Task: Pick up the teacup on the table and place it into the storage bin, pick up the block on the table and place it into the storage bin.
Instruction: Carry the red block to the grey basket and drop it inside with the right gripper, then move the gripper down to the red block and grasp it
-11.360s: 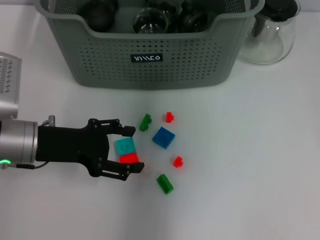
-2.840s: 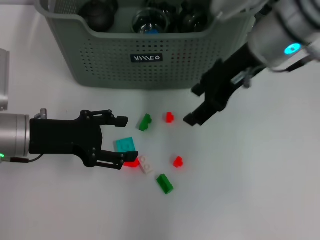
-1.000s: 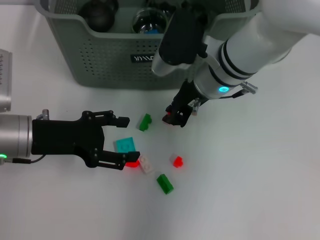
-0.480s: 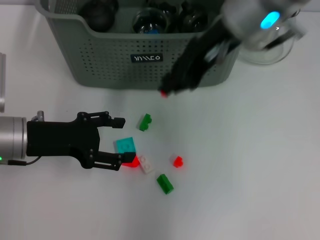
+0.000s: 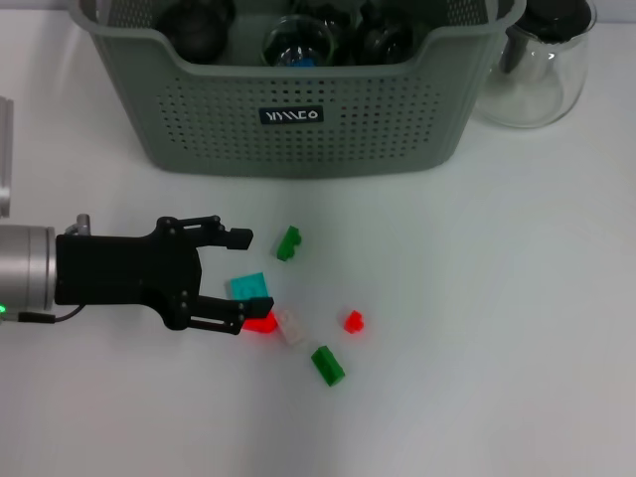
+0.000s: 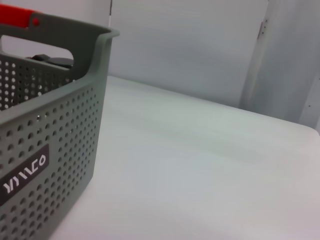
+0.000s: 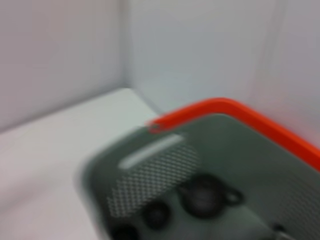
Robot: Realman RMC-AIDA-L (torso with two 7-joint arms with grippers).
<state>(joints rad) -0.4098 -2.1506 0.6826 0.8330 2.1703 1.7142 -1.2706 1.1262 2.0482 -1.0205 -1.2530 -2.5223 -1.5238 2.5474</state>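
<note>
Storage bin (image 5: 298, 109): perforated grey-green plastic, at the bench (image 5: 497, 298) far edge. Left pincer (image 5: 241, 280): fingers wide, flanking a teal block (image 5: 250, 287). Both wrist views reveal the bin's orange rim.

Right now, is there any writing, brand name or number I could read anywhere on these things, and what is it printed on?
One text only: a small black label with white stylised lettering on the front wall of the storage bin. It reads roughly "YAACO" in the left wrist view, but the letters are too stylised to be sure.
Nothing readable shows on the blocks, the glass carafe or the left gripper.
</note>
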